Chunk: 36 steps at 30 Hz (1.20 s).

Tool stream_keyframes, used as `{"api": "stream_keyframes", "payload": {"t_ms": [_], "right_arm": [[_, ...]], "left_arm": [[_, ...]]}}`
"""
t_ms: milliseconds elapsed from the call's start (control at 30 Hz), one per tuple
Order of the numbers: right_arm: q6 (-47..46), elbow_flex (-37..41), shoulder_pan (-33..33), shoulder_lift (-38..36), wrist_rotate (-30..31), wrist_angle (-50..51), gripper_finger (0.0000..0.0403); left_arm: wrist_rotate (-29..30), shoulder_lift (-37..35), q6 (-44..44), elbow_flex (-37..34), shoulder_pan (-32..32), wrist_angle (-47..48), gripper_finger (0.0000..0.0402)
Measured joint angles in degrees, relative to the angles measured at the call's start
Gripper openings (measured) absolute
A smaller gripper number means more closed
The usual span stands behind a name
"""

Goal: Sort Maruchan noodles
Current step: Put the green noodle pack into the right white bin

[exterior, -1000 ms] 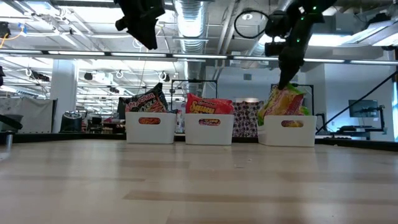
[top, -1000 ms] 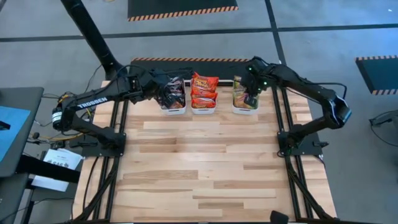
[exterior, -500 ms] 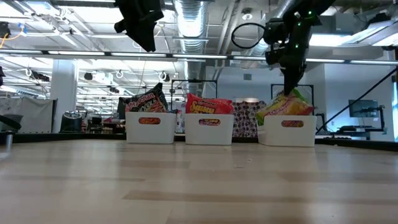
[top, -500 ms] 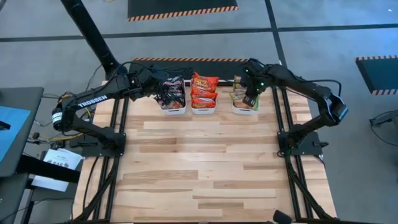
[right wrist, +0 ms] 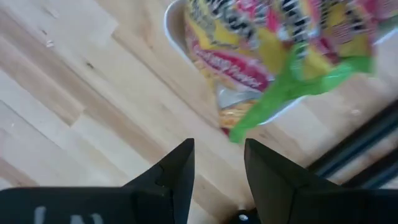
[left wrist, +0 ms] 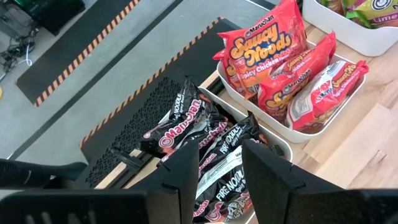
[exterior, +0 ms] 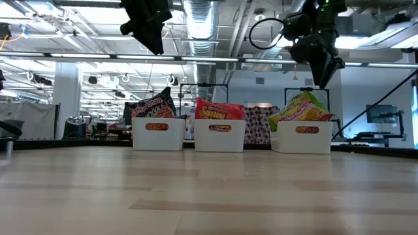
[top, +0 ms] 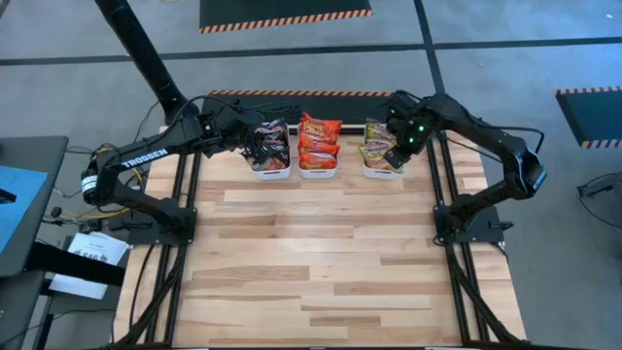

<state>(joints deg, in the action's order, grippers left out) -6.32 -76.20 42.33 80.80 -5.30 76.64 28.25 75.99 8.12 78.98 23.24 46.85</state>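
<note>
While both arms reach over the far edge of the counter (top: 321, 262), the high view shows three white bins in a row there. The left bin (top: 269, 172) holds the dark packets (top: 269, 146), the middle bin (top: 318, 172) the red-orange packets (top: 318, 141), the right bin (top: 381, 174) the green-yellow packets (top: 376, 148). The left hand (top: 255, 138) sits over the dark packets' far-left side. The right hand (top: 397, 156) sits at the right edge of the green-yellow packets, above them.

Low view: the right hand (exterior: 324, 77) hangs in the air, above and slightly right of the green-yellow packets (exterior: 302, 109), clear of them, holding nothing. The packets stick up tilted out of the right bin (exterior: 302, 136). The left hand (exterior: 151, 36) is high above the left bin (exterior: 157, 134), well apart from the dark packets (exterior: 151, 106). The red-orange packets (exterior: 219, 111) stand in the middle bin (exterior: 219, 135).

Left wrist view: fingers (left wrist: 186, 168) apart, empty, with the dark packets (left wrist: 205, 134) just beyond them in their bin. The red-orange packets (left wrist: 292, 68) lie stacked in the next bin (left wrist: 339, 112).

Right wrist view: fingers (right wrist: 180, 171) apart, nothing between them. The green-yellow packets (right wrist: 273, 50) lie beyond the fingertips, one green corner hanging over the bin's rim (right wrist: 174, 31) toward the bare counter (right wrist: 68, 106).
</note>
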Motion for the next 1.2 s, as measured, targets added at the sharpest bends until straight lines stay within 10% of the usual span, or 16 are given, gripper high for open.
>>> {"api": "stream_keyframes", "payload": {"t_ms": [1200], "right_arm": [[-8.42, 15.73, 2.50, 2.30, 2.37, -19.16, 0.0163]], "left_arm": [[-0.93, 0.00, 0.72, 0.00, 0.00, 0.00, 0.0112]]}}
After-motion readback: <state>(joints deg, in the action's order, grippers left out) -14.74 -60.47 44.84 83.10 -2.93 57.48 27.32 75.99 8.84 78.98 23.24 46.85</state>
